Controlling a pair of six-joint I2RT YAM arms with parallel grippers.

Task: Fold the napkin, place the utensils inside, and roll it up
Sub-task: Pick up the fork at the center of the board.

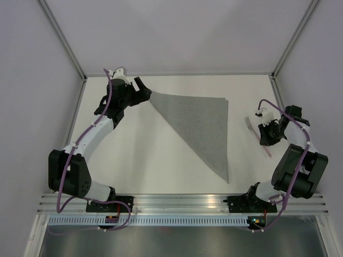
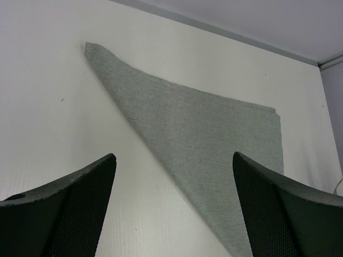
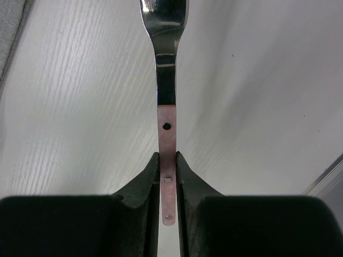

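The grey napkin (image 1: pixel 201 126) lies folded into a triangle on the white table, one tip at the far left, one at the far right, one toward the near edge. It also shows in the left wrist view (image 2: pixel 198 128). My left gripper (image 1: pixel 143 90) is open and empty, just left of the napkin's far-left tip. My right gripper (image 1: pixel 263 130) is shut on the fork (image 1: pixel 254 127), right of the napkin. In the right wrist view the fingers (image 3: pixel 147 182) clamp the pink handle (image 3: pixel 167 155), silvery neck pointing away.
The white table (image 1: pixel 150 155) is fenced by a metal frame with grey walls at the back and sides. An aluminium rail (image 1: pixel 182 201) with both arm bases runs along the near edge.
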